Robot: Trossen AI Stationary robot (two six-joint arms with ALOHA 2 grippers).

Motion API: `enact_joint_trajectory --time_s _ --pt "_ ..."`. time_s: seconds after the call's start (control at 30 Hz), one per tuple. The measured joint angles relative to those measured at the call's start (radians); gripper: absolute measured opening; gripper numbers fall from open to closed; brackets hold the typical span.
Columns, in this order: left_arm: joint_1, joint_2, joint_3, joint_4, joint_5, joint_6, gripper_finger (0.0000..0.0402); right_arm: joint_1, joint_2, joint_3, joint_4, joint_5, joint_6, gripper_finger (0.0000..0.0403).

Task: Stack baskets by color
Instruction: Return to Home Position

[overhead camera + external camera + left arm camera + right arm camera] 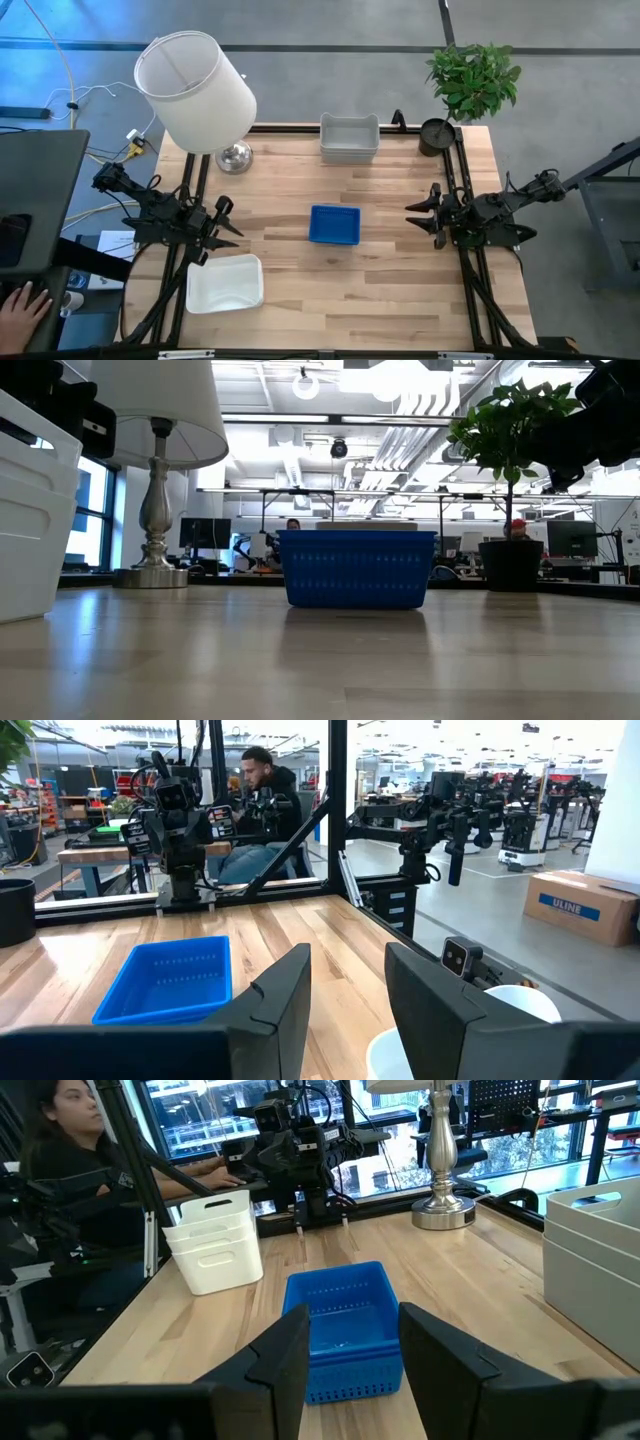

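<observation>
A blue basket [334, 224] stands on its bottom at the middle of the wooden table, also seen in the low view [355, 568] and in both wrist views [165, 980] [340, 1320]. A stack of grey baskets [349, 137] sits at the far edge [595, 1250]. White baskets [224, 282] stand stacked at the near left [215, 1240]. My left gripper [228, 224] hovers open at the table's left edge, its fingers [285, 1005] level and pointing toward the blue basket. My right gripper [420, 215] hovers open at the right edge [350, 1360], facing the same basket.
A lamp with a large white shade [195, 90] stands at the far left. A potted plant [470, 80] is at the far right corner. A black frame rail [460, 180] borders the table. A person's hand [20, 305] rests beyond the left edge.
</observation>
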Motion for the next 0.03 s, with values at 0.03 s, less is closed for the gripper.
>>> enact_joint_trajectory --time_s 0.03 --pt "0.000 0.000 0.000 0.000 0.000 0.000 0.0117 0.000 0.000 0.000 0.000 0.000 0.000 0.0142"
